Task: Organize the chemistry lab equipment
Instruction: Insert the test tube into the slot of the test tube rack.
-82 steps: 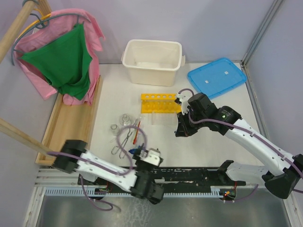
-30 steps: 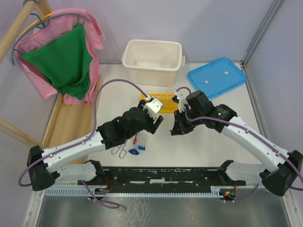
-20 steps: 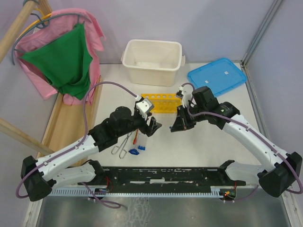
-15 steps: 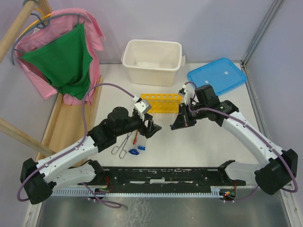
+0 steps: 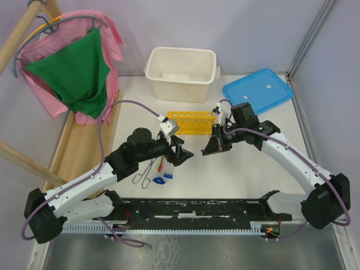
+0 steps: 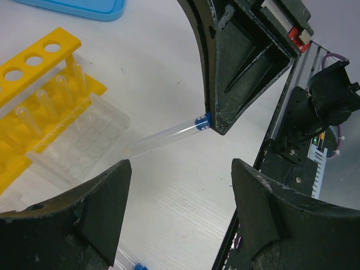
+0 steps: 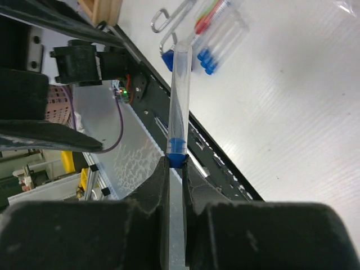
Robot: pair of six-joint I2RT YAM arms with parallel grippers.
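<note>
Two fingers of the right gripper point(image 7: 175, 169) pinch a small clear tube with a blue cap point(image 7: 181, 95) at its capped end. The jaws are almost closed and the bare length juts out ahead of them. Facing it, the left gripper point(image 6: 180, 164) is spread wide and holds nothing.

The step in hand looks like a hand-over of this tube. To do it well, the left jaws should straddle the clear body near mid-length, square to its axis. They should close gently before the right grip lets go, since the smooth tube may slip or swing.

The left wrist view shows the tube side-on, with its free end pointing toward the yellow plastic test-tube rack point(image 6: 70, 42) and over a clear plastic tray point(image 6: 90, 135) beside it. The right wrist view looks along the tube instead. Beyond its tip on the table point(image 5: 253, 169) lie loose blue-capped tubes point(image 7: 216, 45), a thin red rod point(image 7: 205, 17) and metal tongs point(image 7: 169, 22).

Only the overhead view takes in both arms, the large white plastic tub point(image 5: 180, 90) and the flat blue rectangular lid point(image 5: 257, 91). The held tube is too thin to make out there.
</note>
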